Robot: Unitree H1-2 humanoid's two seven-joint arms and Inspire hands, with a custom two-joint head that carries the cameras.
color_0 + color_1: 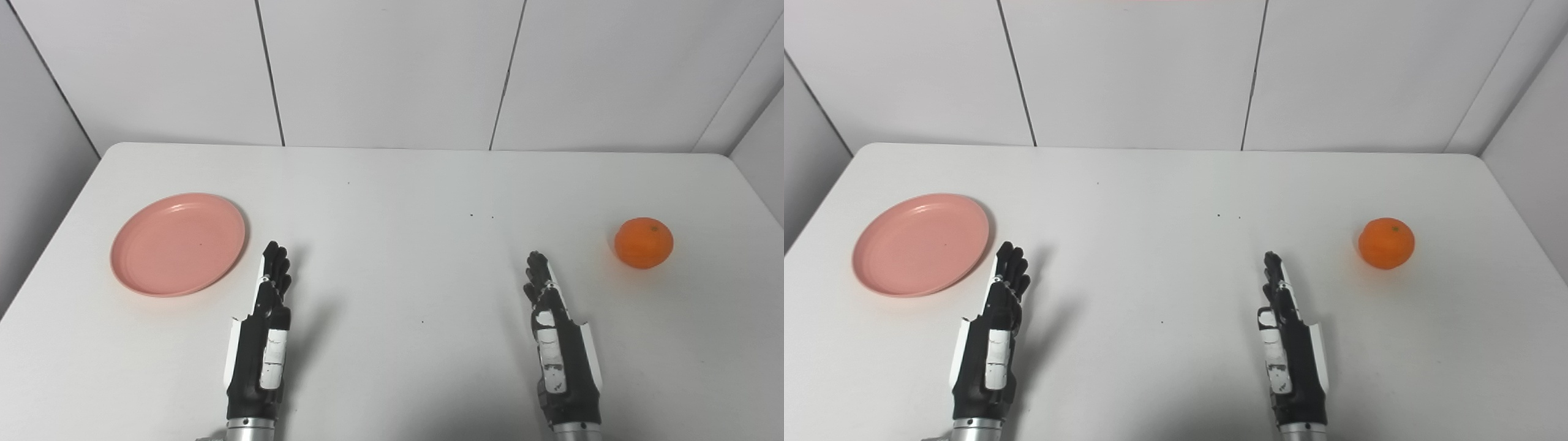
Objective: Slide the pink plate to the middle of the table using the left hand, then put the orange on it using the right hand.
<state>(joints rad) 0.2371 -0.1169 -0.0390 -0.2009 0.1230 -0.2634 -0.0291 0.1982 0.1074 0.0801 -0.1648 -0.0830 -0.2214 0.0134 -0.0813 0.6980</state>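
A round pink plate (177, 244) lies empty on the left side of the white table (392, 184). An orange (644, 242) sits on the table at the right. My left hand (264, 331) is open and empty, fingers stretched forward, just to the right of the plate's near edge and apart from it. My right hand (554, 337) is open and empty, fingers stretched forward, to the left of the orange and nearer to me, a good gap from it.
White wall panels (392, 67) stand behind the table's far edge. Grey side walls close in at the left and right. A few tiny dark specks (481, 216) dot the table's middle.
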